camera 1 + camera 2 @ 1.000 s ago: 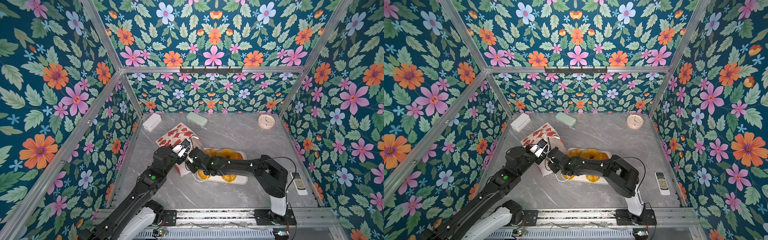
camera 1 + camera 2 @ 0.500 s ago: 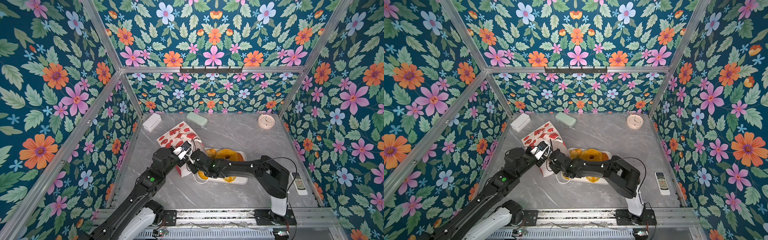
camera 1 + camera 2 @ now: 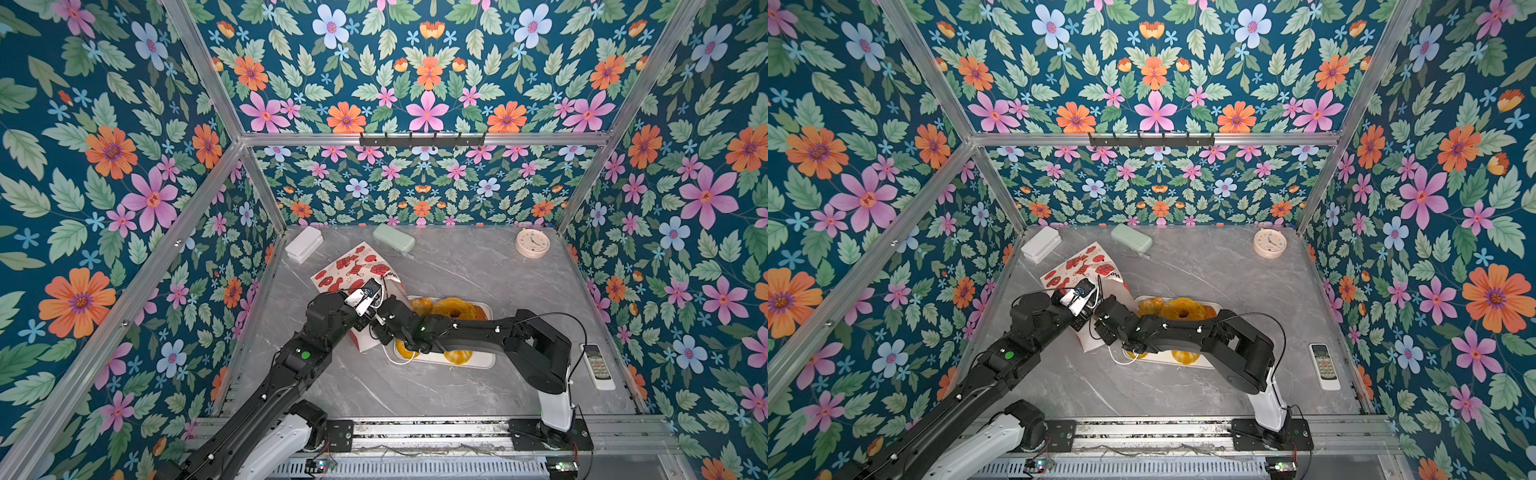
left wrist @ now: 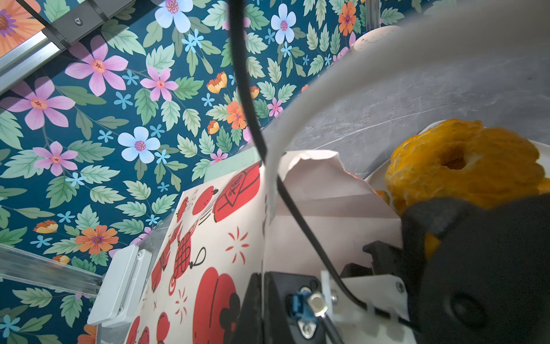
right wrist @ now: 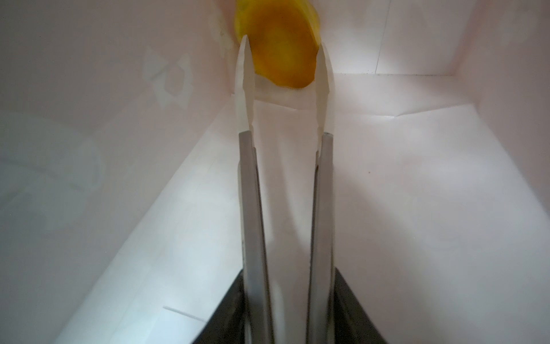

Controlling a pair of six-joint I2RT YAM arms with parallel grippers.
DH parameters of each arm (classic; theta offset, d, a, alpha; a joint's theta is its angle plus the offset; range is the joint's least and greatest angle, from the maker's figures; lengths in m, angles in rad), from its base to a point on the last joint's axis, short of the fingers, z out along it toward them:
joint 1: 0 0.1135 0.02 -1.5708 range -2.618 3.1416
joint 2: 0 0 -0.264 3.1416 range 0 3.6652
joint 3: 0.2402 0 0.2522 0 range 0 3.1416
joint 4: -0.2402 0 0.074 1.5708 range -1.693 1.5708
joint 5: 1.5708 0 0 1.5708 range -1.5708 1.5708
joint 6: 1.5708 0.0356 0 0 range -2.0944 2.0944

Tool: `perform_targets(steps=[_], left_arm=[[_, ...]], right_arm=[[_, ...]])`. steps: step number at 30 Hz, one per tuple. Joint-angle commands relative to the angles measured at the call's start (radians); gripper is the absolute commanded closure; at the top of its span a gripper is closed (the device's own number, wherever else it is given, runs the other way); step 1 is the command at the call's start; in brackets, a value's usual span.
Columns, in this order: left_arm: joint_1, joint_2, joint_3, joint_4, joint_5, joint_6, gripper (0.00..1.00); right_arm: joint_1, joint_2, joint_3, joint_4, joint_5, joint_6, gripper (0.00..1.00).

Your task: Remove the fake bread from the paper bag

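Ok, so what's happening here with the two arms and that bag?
Two robot arms are emptying fake bread from the paper bag, which lies beside a white tray. The left gripper is shut at the bag's mouth, apparently steadying it, though its grip is hidden. The right gripper reaches inside the bag, part open at a yellow bread piece deep within. Several pastries, including a large ring, already sit on the tray.

Top views overhead, facing down; wrist views close at paper bag (image 4: 226,238).
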Motion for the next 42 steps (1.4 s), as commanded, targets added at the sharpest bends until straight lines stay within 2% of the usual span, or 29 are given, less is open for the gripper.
perform_targets(steps=[1,4,10,19,42], left_arm=[[-0.003,0.007,0.009,-0.01,0.065,-0.023,1.0],[-0.003,0.007,0.009,-0.007,0.05,-0.026,1.0],[-0.003,0.004,0.006,-0.009,0.037,-0.033,1.0],[-0.003,0.001,0.005,-0.011,0.045,-0.046,1.0],[-0.003,0.03,-0.004,0.002,0.059,-0.063,1.0]], right_arm=[[0.003,0.003,0.023,0.059,0.015,-0.009,0.59],[0.003,0.0,0.031,0.044,0.045,0.01,0.6],[0.0,-0.047,-0.046,0.122,0.086,0.045,0.6],[0.0,-0.035,-0.009,0.099,0.131,0.065,0.6],[0.0,-0.067,-0.066,0.187,0.126,0.08,0.59]])
